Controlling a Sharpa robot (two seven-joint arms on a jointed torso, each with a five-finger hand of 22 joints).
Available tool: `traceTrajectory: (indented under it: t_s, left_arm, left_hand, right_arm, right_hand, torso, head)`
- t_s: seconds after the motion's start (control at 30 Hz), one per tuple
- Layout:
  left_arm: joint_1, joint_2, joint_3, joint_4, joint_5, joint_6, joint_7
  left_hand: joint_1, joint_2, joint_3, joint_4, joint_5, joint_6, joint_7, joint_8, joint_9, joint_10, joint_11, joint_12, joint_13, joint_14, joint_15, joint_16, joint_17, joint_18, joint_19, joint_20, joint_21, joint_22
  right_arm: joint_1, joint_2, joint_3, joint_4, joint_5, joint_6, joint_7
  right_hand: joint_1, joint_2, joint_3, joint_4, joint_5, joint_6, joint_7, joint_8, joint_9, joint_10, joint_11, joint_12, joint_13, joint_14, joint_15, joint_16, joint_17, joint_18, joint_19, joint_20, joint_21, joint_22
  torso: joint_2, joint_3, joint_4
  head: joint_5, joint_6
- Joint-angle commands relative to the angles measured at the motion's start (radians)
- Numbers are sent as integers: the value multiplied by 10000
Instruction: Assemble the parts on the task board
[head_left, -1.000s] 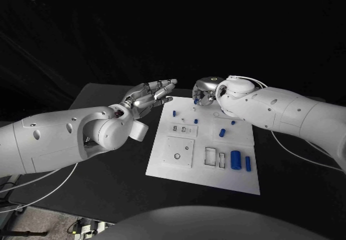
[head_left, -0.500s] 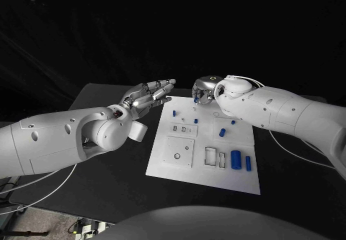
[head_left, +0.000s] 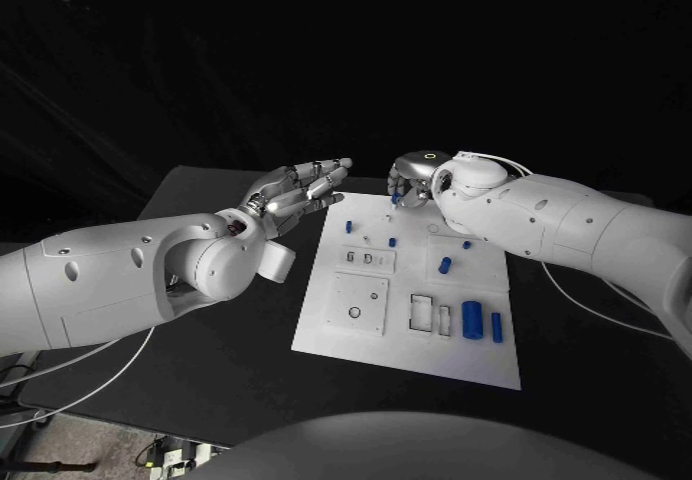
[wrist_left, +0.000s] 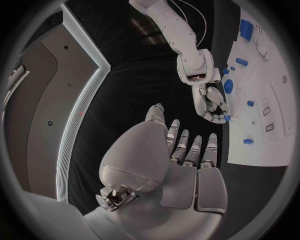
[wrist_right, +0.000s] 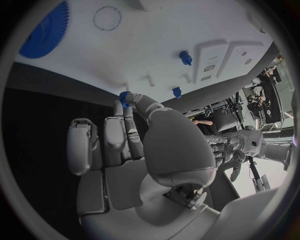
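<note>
1. Blue small gear (head_left: 397, 199) sits pinched in my right robot hand (head_left: 411, 182), above the far edge of the task board (head_left: 378, 345) in the head view. My left robot hand (head_left: 299, 190) hovers open just beside that far corner, fingers spread, holding nothing. Other blue parts lie nearer on the board, a large cylinder (head_left: 472, 319) among them. I should lower slowly and keep the gear level.

2. Left wrist view: my left robot hand (wrist_left: 178, 162) is flat and empty off the board's edge; the right robot hand (wrist_left: 212, 106) pinches the gear (wrist_left: 227, 118) over the board (wrist_left: 275, 142). I would keep the left clear.

3. Right wrist view: fingertips (wrist_right: 132, 102) clasp the gear (wrist_right: 124, 96) above the board (wrist_right: 156, 47), near a thin peg (wrist_right: 150, 80). Judging by that, I should centre the bore on the peg before letting go.
</note>
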Motion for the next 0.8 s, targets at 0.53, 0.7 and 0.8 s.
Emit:
traceTrajectory:
  t_s: [0.53, 0.7, 0.8]
  left_arm:
    - [11, 70, 8, -69, -49, 43, 68]
    - [11, 85, 8, -89, -49, 48, 60]
    - [11, 90, 8, -92, -49, 50, 43]
  left_hand:
    - [87, 9, 51, -11, 36, 48, 6, 37, 11, 52, 64, 74, 12, 32, 62, 47, 8, 64, 87, 24, 54, 13]
    - [97, 11, 57, -13, 43, 53, 19, 41, 11, 62, 79, 90, 14, 37, 64, 60, 9, 59, 95, 25, 59, 15]
    - [98, 11, 58, -13, 44, 54, 21, 42, 11, 63, 82, 93, 14, 37, 64, 62, 10, 58, 97, 25, 60, 15]
  right_arm:
    - [-37, -27, -2, 31, 62, 409, -82]
    - [-44, -17, -2, 37, 110, 422, -63]
    - [-46, -23, -2, 69, 135, 442, -51]
  right_hand:
    - [78, 10, 92, -20, 23, -182, 20, -174, 26, -86, 111, -207, -33, -32, 57, -57, -140, -73, -32, 43, -16, 1049]
    - [69, 11, 96, -13, 4, -194, 23, -188, 26, -88, 115, -223, -36, -36, 61, -59, -140, -73, -32, 47, -17, 1051]
    - [65, 12, 100, -10, -10, -204, 25, -200, 26, -90, 116, -234, -38, -42, 64, -63, -149, -72, -39, 50, -22, 1048]
  torso:
    - [-9, -9, -2]
    - [-12, -11, 2]
    - [-4, -11, 2]
  head:
    - [-10, 2]
    - [-15, 2]
    - [-20, 2]
